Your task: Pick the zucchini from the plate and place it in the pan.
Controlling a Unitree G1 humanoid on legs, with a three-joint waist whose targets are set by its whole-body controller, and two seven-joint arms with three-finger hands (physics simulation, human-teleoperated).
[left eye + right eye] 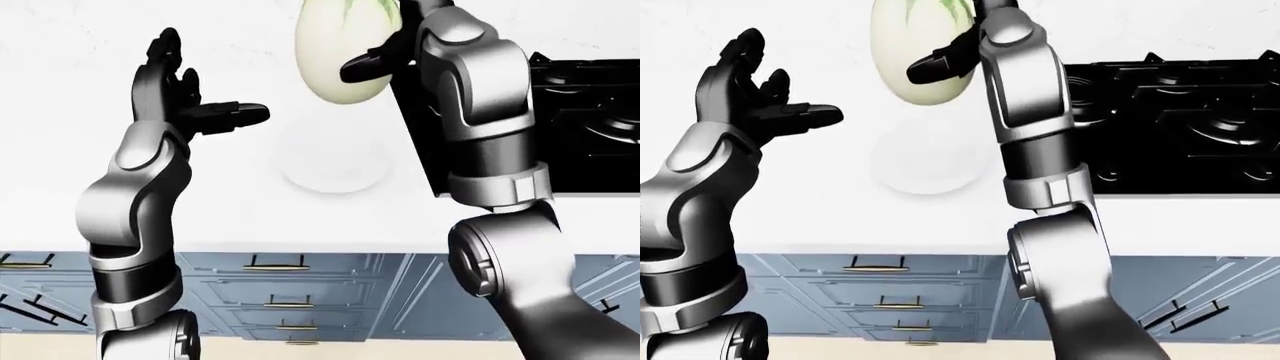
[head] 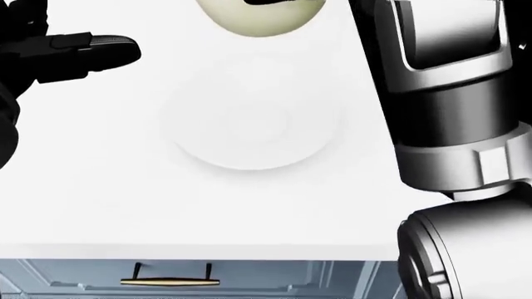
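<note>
The zucchini (image 1: pixel 915 56) is a pale, egg-shaped vegetable with green streaks at its top. My right hand (image 1: pixel 952 52) is shut on it and holds it in the air above the white plate (image 1: pixel 928 166), near the top of the eye views. The plate lies bare on the white counter. In the head view only the zucchini's lower end (image 2: pixel 259 17) shows at the top edge. My left hand (image 1: pixel 200 105) is open and empty, raised to the left of the plate. The pan is not clearly in view.
A black stove (image 1: pixel 1180 127) fills the right side of the counter, right of my right arm. The white counter (image 1: pixel 820 217) runs to an edge at the bottom, with blue drawers and brass handles (image 1: pixel 875 266) below.
</note>
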